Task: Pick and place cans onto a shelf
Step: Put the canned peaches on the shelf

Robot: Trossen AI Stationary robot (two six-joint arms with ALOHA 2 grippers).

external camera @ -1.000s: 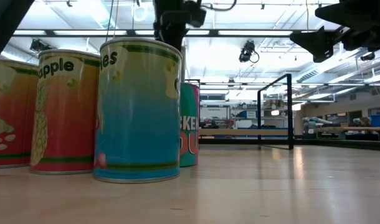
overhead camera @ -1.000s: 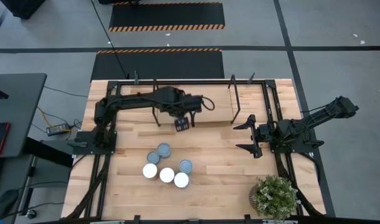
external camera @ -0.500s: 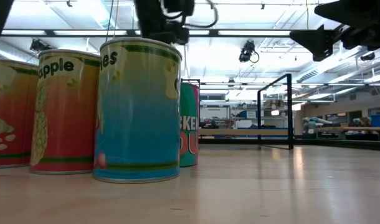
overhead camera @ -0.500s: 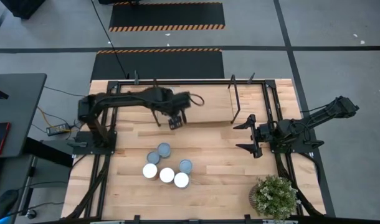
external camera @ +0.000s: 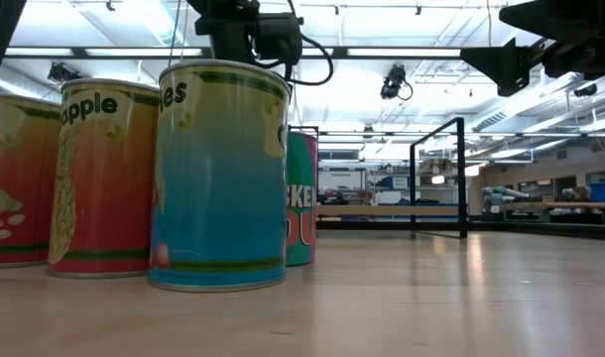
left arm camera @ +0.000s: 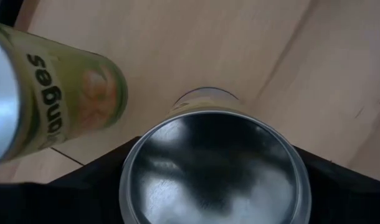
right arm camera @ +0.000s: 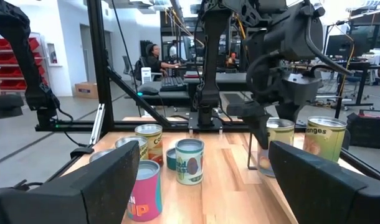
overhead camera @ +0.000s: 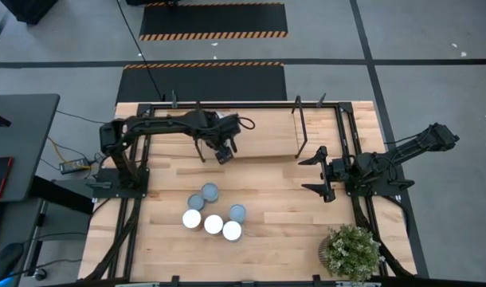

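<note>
Shelf (overhead camera: pixel 263 137) board lies along the table's far side, framed by thin black uprights, and the left gripper (overhead camera: pixel 221 153) hangs over its left part, just inside the nearest upright. Directly beneath that gripper, between its two dark fingers (left arm camera: pixel 96 177), sits a can (left arm camera: pixel 215 171) with a shiny round top; the fingers stand on either side of the can, spread about as wide as the can, and whether they press on it cannot be told. Just beside that can, a second one, the oranges can (left arm camera: pixel 65 93), stands on the same board; the two are close but apart. From the right wrist view both of these cans show on the shelf under the left gripper, with bare board stretching away from the gripper toward the shelf's right end.

Toward the near side of the table from the left gripper, well apart from it, six cans (overhead camera: pixel 213 215) cluster on the tabletop (overhead camera: pixel 283 215), some touching their neighbours. Wide bare wood lies between that cluster and the shelf's front edge.

The left arm reaches from its base at the table's left edge, stretched nearly flat across the shelf's back rail, wrist bent downward. The right gripper (overhead camera: pixel 318 174) waits at the right side of the table, raised above the surface, fingers spread open and holding nothing, pointed toward the centre. A potted plant (overhead camera: pixel 352 251) stands at the near right corner.
</note>
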